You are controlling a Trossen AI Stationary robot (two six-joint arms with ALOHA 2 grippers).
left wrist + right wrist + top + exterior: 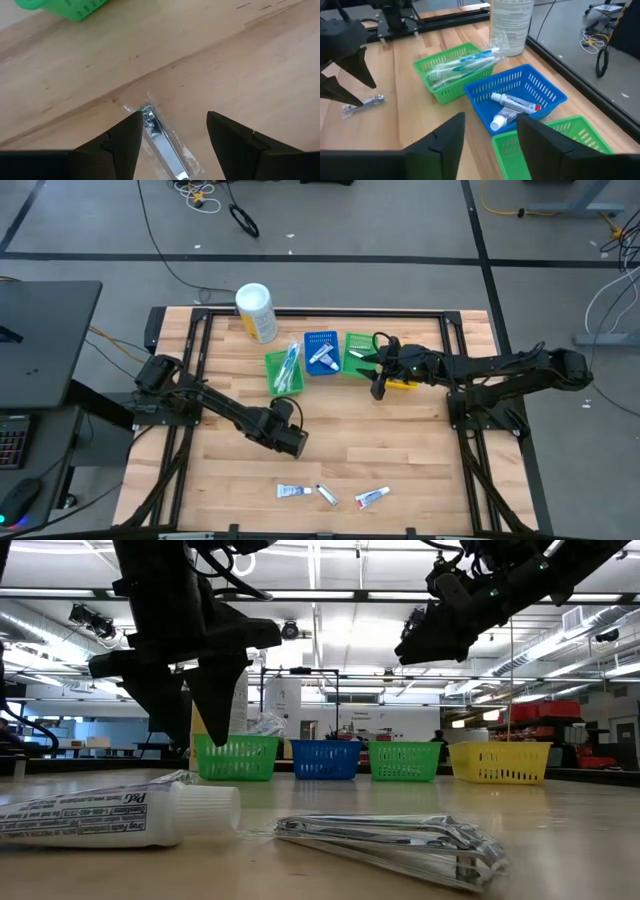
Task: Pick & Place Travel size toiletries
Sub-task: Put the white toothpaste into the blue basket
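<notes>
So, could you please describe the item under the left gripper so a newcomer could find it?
On the wooden table, look below the left gripper, which hangs open above the boards. The item is a silvery nail clipper in a clear packet, lying flat; unlike the white toothpaste tubes, it is shiny metal.

Toothpaste tube (110,815) cut off by edge; yellow bin (402,383) mostly hidden under right arm.

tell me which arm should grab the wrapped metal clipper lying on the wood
Left. Its open end effector hangs right over the wrapped clipper, fingers on either side. The right end effector is across the table by the bins, empty.
</notes>
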